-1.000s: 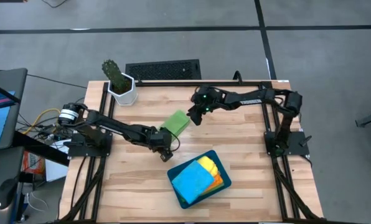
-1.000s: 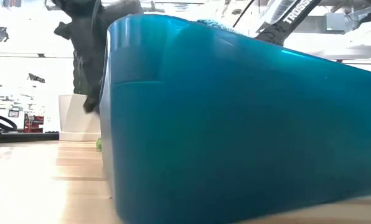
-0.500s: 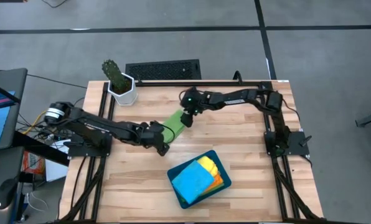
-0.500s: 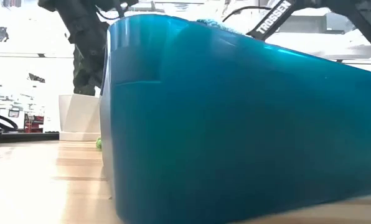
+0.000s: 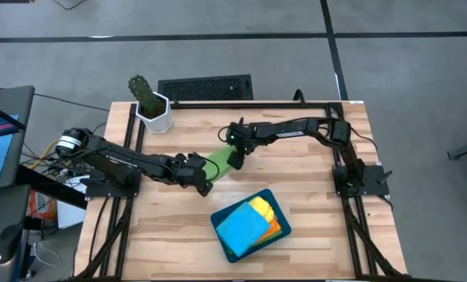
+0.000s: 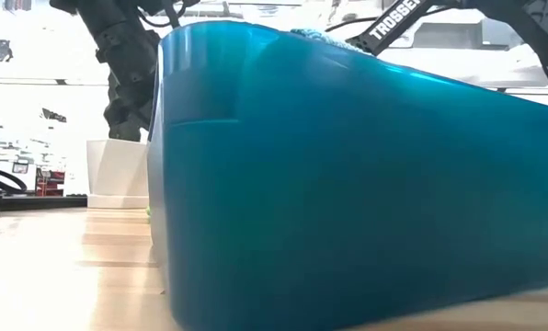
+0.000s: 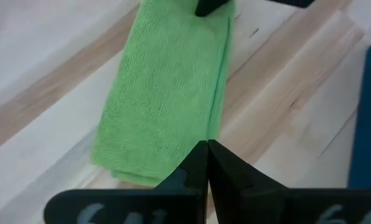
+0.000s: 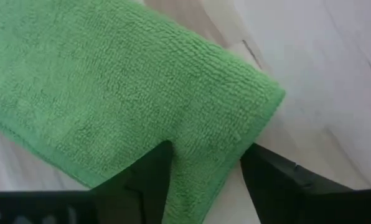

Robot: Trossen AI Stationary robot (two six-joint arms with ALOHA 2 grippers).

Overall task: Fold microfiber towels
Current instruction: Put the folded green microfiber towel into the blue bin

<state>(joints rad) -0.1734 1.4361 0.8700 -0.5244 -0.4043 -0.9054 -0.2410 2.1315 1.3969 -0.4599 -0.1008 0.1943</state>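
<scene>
**Green towel flat between both grippers; risk of dragging or unfolding**

The soft green microfiber towel [image 5: 220, 157] lay folded into a long strip on the pale wooden slatted table [image 5: 312, 211], near its middle, just beyond the rigid dark teal rectangular tray [image 5: 227, 249] that held the sky-blue [image 5: 240, 227], yellow [image 5: 262, 207] and orange [image 5: 276, 227] towels.

**Grippers.** The left gripper [image 7: 208, 163] had its fingers pressed together with nothing between them, tips above the towel's near-left end. The right gripper [image 8: 204, 168] stood with its jaws spread wide, straddling the corner at the towel's far-right end, nothing yet pinched.

**Hazards, in my judgement.**
- If the right gripper closed on the top layer only, a lift would peel the fold open instead of carrying the corner.
- Wide jaws pressed into the pile could catch and drag the whole strip, since the cloth is light and slides on wood.
- The closed left fingers hovered above the edge; no hold-down there would let the towel follow the other arm.
- The tray sat near; a sideways pull could bring cloth or arm against its rim.

**Orientation.** The towel's long axis ran diagonally, from near-left to far-right, its narrow ends pointing to each gripper.
</scene>
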